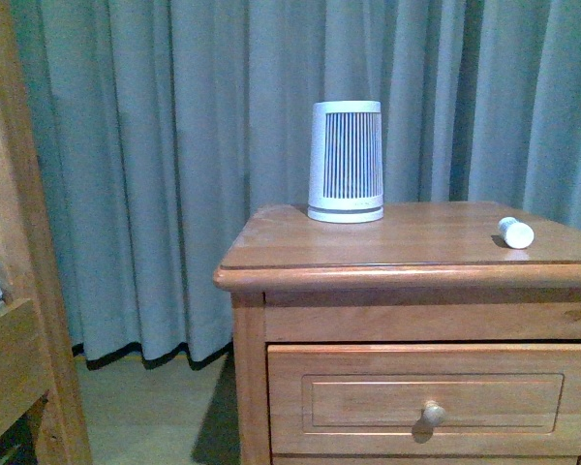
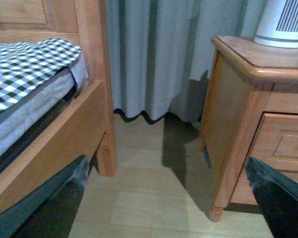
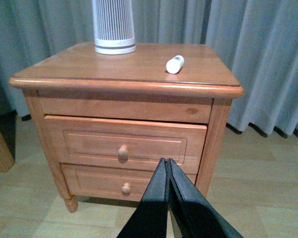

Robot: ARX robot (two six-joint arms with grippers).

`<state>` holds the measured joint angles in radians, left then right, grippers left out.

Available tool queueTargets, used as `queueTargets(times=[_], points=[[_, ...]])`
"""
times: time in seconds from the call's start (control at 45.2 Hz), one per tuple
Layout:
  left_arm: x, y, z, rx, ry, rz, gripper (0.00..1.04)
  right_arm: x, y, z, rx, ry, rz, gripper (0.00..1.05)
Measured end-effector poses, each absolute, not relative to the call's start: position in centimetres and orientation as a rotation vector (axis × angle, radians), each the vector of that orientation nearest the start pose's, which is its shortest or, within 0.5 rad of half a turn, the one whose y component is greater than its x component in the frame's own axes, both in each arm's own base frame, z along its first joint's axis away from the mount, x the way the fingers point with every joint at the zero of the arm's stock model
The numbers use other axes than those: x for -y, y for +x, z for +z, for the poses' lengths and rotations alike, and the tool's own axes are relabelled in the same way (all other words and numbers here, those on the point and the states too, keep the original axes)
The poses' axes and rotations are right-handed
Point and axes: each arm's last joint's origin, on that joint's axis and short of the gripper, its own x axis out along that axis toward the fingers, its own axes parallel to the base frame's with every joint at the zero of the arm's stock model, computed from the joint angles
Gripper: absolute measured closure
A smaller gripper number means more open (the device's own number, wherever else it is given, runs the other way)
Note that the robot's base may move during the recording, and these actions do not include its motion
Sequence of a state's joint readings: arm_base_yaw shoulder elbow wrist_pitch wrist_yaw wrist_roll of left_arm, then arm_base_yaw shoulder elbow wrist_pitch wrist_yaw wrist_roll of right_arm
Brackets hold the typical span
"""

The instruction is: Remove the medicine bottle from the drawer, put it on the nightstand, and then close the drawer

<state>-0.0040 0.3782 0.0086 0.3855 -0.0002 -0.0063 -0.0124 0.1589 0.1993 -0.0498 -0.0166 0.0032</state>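
Front view: the nightstand (image 1: 368,254) fills the right half of the frame, with grey-blue curtains (image 1: 174,145) hanging behind it. The ribbed white-and-grey canister (image 1: 346,161) stands upright toward the far side of the top, near the middle. The medicine bottle (image 1: 515,232) lies on its side on the top, to the right of the canister and well apart from it, closer to the near edge. The upper drawer (image 1: 431,397) sits nearly flush with the cabinet front, its round knob (image 1: 433,415) facing out. A bed frame post (image 1: 19,223) runs up the left edge. Neither arm shows here.

Left wrist view: the left gripper (image 2: 169,198) hangs low over pale wood flooring (image 2: 154,198), between the bed and the nightstand. Its two dark fingers (image 2: 54,203) sit far apart at opposite sides of the frame, jaws wide, nothing between them. A checked mattress cover (image 2: 25,64) lies on the bed at left; the nightstand's side panel, one turned foot (image 2: 216,212) and the canister base are at right.

Right wrist view: the right gripper (image 3: 168,166) is out in front of the nightstand, level with the drawers and touching neither. Its fingers are pressed together to a point, jaws closed on nothing. The upper drawer looks pushed in, though its front stands slightly proud of the frame. The lower drawer (image 3: 126,182) is below. The bottle rests on the top, right of the canister.
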Motion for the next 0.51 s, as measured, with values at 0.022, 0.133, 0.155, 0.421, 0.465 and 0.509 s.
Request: queueTargets(times=[0.022, 0.133, 0.155, 0.421, 0.465, 0.509], points=[[0.0, 12.1, 17.0, 0.016, -0.007, -0.003, 0.07, 0.0, 9.8, 21.2, -0.008, 0.004, 0.003, 1.02], [0.0, 12.1, 17.0, 0.016, -0.006, -0.004, 0.07, 0.0, 9.8, 20.0, -0.009, 0.004, 0.0, 1.02], [0.0, 12.1, 17.0, 0.016, -0.006, -0.004, 0.07, 0.0, 9.8, 19.8, -0.009, 0.004, 0.0, 1.02], [0.0, 12.1, 17.0, 0.016, -0.007, -0.003, 0.07, 0.0, 9.8, 18.4, -0.008, 0.004, 0.0, 1.02], [0.0, 12.1, 17.0, 0.016, -0.007, -0.003, 0.07, 0.0, 9.8, 18.3, -0.007, 0.004, 0.0, 1.02], [0.0, 12.1, 17.0, 0.016, -0.007, -0.003, 0.07, 0.0, 9.8, 18.1, -0.007, 0.004, 0.0, 1.02]])
